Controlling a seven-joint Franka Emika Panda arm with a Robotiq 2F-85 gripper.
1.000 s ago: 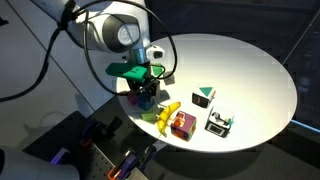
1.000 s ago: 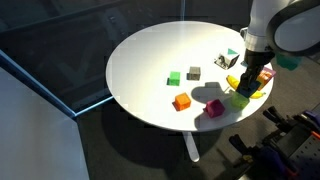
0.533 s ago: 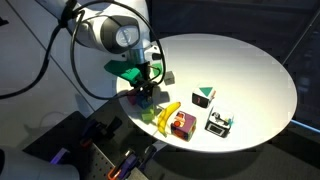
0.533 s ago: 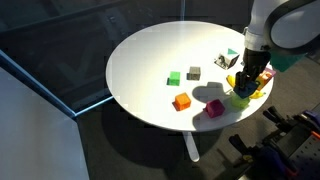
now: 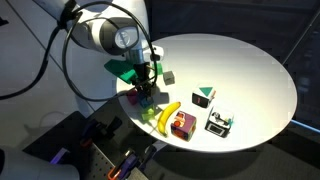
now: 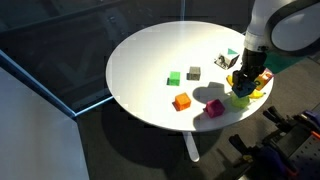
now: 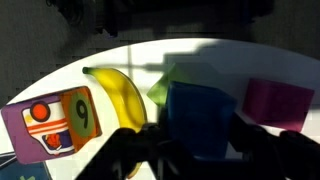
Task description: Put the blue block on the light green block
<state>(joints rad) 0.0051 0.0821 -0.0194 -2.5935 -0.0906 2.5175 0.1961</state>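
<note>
Round white counter (image 5: 250,70), dark room. Jaws closed on blue block (image 7: 200,118), held over the light green block (image 7: 170,88) beside the banana (image 7: 120,95). Step: placement. Next: centre it, lower gently, then release.

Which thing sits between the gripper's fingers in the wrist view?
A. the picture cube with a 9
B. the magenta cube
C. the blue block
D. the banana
C: in the wrist view the blue block fills the gap between the fingers of the gripper, while the banana lies off to one side and the magenta cube to the other.
</note>
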